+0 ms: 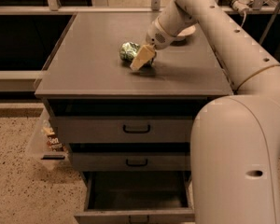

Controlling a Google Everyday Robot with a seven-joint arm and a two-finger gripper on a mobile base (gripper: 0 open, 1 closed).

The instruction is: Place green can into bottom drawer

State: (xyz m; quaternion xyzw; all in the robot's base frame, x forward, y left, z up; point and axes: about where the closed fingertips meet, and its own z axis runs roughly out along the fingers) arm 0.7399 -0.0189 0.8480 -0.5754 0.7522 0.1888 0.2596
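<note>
The green can lies on its side on the grey cabinet top, near the middle. My gripper reaches down over the can's right side, with one cream finger in front of the can. The bottom drawer is pulled out below, showing its dark box interior and grey front panel. My arm comes in from the upper right.
A cream bowl sits on the cabinet top behind my wrist, mostly hidden. Two upper drawers with black handles are closed. A clear bin with snack packets stands on the floor to the left. My robot's white body fills the lower right.
</note>
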